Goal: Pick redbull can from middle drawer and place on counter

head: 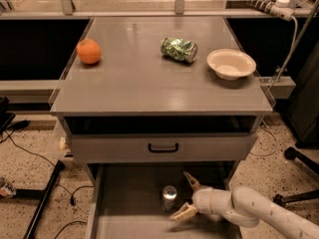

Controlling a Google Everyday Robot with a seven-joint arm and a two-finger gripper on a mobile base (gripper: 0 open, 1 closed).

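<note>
Gripper (pixel 181 197) in middle drawer (pixel 124 198) w/ fingers apart; redbull can (pixel 169 196) upright just beside it.

claw (pixel 186 197): spread wide, low inside middle drawer (pixel 127 195) | redbull can (pixel 169 197): upright, just beside claw, ungripped

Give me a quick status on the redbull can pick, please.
Gripper open, low in the middle drawer, just beside redbull can. Can upright, not gripped. Nothing between them.

Speckled beige floor (pixel 260 179), dim light.
</note>
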